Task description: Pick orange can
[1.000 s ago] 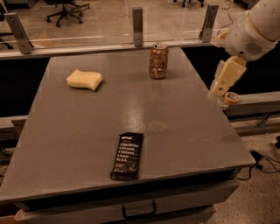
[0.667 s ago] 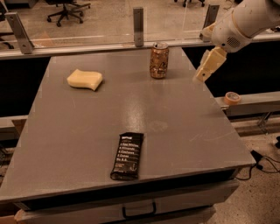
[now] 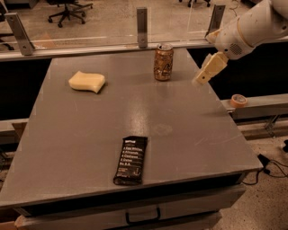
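1. Room: a pale floor with black wheeled office chairs [image 3: 67,6] beyond a clear barrier on grey metal posts [image 3: 142,27].
2. Flat grey square table [image 3: 81,152]: it bears three loose things. A shut drawer with a dark handle [image 3: 141,216] sits under its front edge.
3. White robot arm [image 3: 252,27]: it enters from the upper right. Its cream-coloured gripper [image 3: 201,78] hangs over the table's far right edge and carries nothing. Whether it is wide or narrow cannot be told.
4. Flat black snack bar wrapper [image 3: 130,160]: it lies near the front edge.
5. Pale yellow sponge [image 3: 87,81]: it lies at far left.
6. Small cylindrical orange can [image 3: 163,62], copper-mottled with a silver rim: it stands upright near the right end of the far edge, left of the gripper and apart from it. Its contents are hidden.
7. Orange tape roll [image 3: 238,100]: it rests on the ledge right of the table.
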Tool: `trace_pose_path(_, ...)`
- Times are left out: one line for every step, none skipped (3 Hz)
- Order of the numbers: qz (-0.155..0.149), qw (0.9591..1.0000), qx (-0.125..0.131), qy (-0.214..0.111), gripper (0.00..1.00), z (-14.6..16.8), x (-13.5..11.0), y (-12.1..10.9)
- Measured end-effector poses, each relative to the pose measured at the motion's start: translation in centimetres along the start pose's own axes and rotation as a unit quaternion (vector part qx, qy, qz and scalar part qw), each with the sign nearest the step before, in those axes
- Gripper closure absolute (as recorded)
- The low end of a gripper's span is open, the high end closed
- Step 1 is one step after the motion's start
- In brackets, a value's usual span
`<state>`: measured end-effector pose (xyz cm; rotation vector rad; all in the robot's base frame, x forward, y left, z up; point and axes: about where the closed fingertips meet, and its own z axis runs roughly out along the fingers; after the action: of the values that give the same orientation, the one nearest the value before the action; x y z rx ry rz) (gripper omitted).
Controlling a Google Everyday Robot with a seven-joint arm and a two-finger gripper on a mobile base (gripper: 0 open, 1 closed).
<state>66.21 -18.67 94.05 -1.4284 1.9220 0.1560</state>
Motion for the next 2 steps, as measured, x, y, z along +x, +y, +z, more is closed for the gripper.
trace_pose_path(0.062,0.9950,0.005,-0.077,0.00,2.8,0.0,-1.4)
trace_pose_path(0.114,0.9811,0.005,-0.156,0.00,5.7,-0.6,-3.0)
